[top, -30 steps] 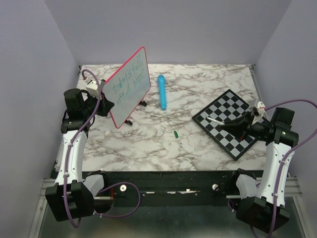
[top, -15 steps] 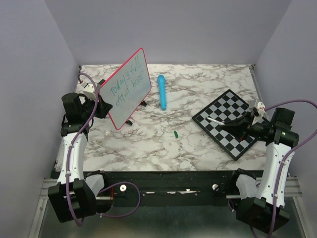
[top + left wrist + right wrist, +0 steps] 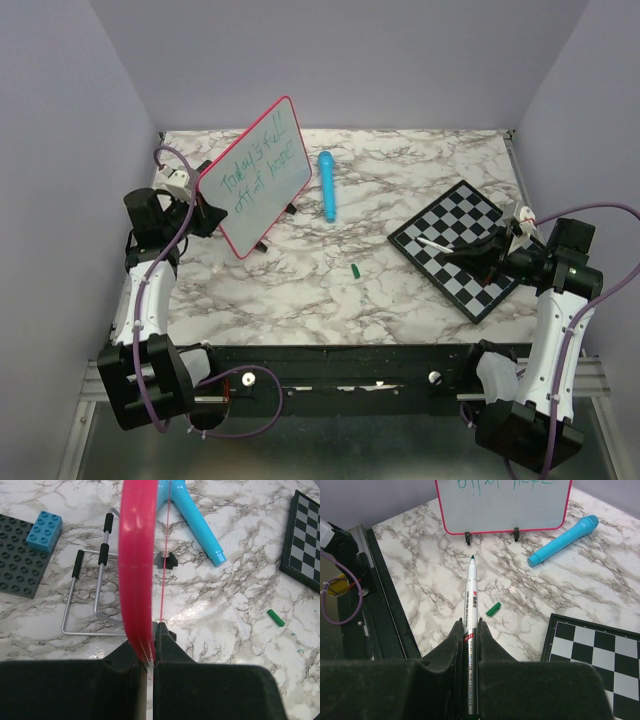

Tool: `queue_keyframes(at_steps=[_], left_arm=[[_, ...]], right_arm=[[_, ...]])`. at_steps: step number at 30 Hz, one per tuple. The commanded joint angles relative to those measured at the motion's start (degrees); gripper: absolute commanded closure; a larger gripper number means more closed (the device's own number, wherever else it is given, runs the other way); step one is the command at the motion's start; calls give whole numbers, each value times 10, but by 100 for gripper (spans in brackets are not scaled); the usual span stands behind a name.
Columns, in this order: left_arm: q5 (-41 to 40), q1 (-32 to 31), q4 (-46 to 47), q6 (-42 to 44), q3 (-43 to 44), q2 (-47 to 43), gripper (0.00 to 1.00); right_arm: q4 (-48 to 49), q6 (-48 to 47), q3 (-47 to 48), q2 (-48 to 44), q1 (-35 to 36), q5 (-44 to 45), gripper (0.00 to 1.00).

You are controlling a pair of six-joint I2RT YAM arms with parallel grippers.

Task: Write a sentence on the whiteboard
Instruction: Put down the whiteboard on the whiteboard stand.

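Whiteboard (image 3: 262, 175) rim inside left tool (image 3: 150, 652)

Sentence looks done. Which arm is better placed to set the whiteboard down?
Left. The left gripper is already shut on the rim of the pink-rimmed glossy whiteboard. The right gripper is shut on the uncapped silver green-tipped marker, over the black-and-white checkered board.

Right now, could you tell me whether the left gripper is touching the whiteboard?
Touching. The left wrist view shows the left gripper shut on the whiteboard, with its pink rim pinched between the jaws.
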Motion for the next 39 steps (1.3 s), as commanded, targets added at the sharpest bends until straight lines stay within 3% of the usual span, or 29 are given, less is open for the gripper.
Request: queue_keyframes(at_steps=[1, 5, 11, 26, 39], left_arm=[[-50, 10, 48, 33, -27, -2, 100], [-88, 13, 45, 34, -42, -11, 97], [-122, 23, 29, 40, -35, -4, 83], [-181, 34, -14, 33, -23, -3, 75], [-202, 47, -22, 17, 11, 39, 75]], right_arm=[[-14, -9, 7, -5, 4, -81, 100], [-13, -10, 7, -5, 4, -82, 99], [-16, -10, 6, -7, 5, -83, 100], [-22, -17, 8, -7, 11, -85, 99], [-20, -17, 7, -6, 11, -83, 100]])
